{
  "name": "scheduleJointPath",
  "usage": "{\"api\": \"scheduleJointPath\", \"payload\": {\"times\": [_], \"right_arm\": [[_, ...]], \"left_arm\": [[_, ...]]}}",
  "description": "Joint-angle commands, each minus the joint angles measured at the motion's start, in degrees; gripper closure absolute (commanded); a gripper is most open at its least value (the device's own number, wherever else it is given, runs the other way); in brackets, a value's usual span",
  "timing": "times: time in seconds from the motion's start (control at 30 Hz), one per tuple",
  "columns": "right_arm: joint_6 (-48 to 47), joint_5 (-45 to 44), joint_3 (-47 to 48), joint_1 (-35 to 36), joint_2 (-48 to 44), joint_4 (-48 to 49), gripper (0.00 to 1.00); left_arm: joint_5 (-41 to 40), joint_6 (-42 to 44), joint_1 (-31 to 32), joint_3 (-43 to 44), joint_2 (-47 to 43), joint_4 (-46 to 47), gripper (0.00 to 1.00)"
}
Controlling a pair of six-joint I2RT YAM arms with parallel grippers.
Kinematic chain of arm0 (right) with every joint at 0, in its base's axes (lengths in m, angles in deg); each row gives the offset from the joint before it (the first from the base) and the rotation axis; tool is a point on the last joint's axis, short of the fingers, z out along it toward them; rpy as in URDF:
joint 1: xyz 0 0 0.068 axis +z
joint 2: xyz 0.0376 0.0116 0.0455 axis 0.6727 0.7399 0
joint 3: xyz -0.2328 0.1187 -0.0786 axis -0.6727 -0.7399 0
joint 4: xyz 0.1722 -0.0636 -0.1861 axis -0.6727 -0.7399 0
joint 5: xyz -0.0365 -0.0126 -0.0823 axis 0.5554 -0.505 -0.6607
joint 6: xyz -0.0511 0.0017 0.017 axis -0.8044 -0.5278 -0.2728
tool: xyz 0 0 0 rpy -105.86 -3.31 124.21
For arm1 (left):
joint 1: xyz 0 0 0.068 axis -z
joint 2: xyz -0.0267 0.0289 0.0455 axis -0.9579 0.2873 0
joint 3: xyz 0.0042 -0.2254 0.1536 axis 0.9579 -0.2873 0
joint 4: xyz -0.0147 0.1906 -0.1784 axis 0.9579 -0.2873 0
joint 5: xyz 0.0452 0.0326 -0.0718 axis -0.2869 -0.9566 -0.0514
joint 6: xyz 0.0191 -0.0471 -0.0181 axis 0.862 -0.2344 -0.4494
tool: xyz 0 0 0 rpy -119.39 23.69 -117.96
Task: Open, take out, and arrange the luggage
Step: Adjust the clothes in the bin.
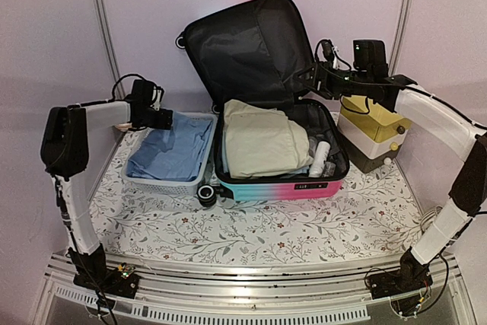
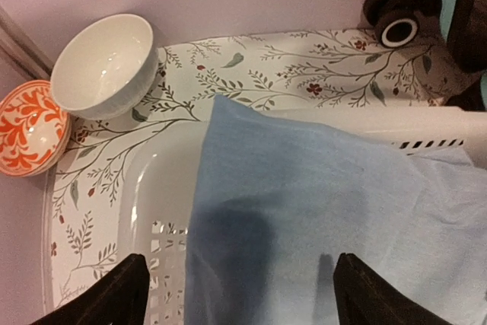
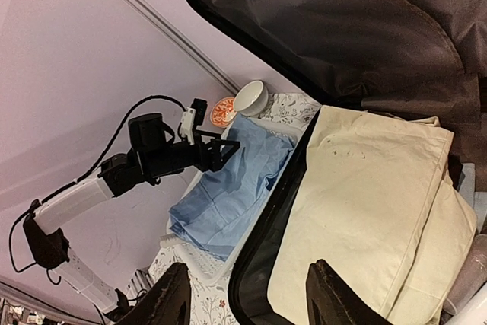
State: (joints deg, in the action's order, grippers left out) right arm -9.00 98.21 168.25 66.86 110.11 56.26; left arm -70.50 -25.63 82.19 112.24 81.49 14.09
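Open luggage on a table (image 1: 251, 234) covered with a floral-print cloth. The luggage (image 1: 259, 188) lies at the centre of the table, its pink-to-turquoise shell facing the arms. Its black-lined lid (image 1: 243, 51) stands raised at the back, leaning toward the rear wall. A folded cream cloth (image 1: 255, 142) fills the left and middle of the lower half. Touching the left side of the case is a white perforated basket (image 1: 171, 186), which holds a crumpled blue cloth (image 1: 171, 150). A yellow-topped drawer box (image 1: 373, 131) stands just beside the right of the case.

The left gripper (image 2: 240, 298) hangs over the far end of the basket, above the blue cloth, fingers spread wide with nothing between them. The right gripper (image 3: 251, 302) hovers beside the right edge of the lid, fingers likewise spread and holding nothing; contact with the lid cannot be told.

A white bowl (image 2: 103, 66) and an orange-patterned bowl (image 2: 30, 127) sit side by side on the cloth behind the basket, by the wall. A white bottle (image 1: 319, 159) lies in the right part of the case, beside the cream cloth. One black wheel (image 2: 397, 30) of the case shows near the basket's far corner.
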Motion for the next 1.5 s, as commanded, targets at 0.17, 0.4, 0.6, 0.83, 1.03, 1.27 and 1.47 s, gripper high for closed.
{"api": "scheduleJointPath", "payload": {"times": [0.17, 0.4, 0.6, 0.83, 1.03, 1.27, 1.47], "right_arm": [[-6.3, -4.2, -4.9, -0.9, -5.3, -2.0, 0.37], [-11.6, -6.3, -9.4, -2.4, -9.0, -2.4, 0.33], [-12.7, -9.7, -12.6, -3.1, -10.9, -2.1, 0.33], [-11.9, -9.4, -13.5, -3.2, -10.5, -1.7, 0.34], [-11.4, -9.0, -14.7, -3.3, -10.8, -1.2, 0.34], [-11.4, -9.0, -14.9, -3.4, -11.3, -1.2, 0.34], [-11.3, -9.1, -15.2, -3.4, -11.5, -1.2, 0.34]], "left_arm": [[-5.8, -5.8, 5.9, -10.6, -21.6, -1.5, 0.03], [0.7, -11.5, 7.4, -25.2, -35.1, 2.1, 0.07], [6.7, -14.5, 7.3, -33.5, -40.7, 6.7, 0.36], [-0.9, -13.6, 7.2, -29.9, -34.2, 5.4, 1.0], [-10.2, -11.0, 6.6, -21.3, -23.5, 1.9, 1.0], [-6.8, -7.6, 2.9, -9.5, -11.6, 1.0, 1.0], [-0.8, -6.2, 0.4, 2.7, 2.5, -2.4, 1.0]]}}
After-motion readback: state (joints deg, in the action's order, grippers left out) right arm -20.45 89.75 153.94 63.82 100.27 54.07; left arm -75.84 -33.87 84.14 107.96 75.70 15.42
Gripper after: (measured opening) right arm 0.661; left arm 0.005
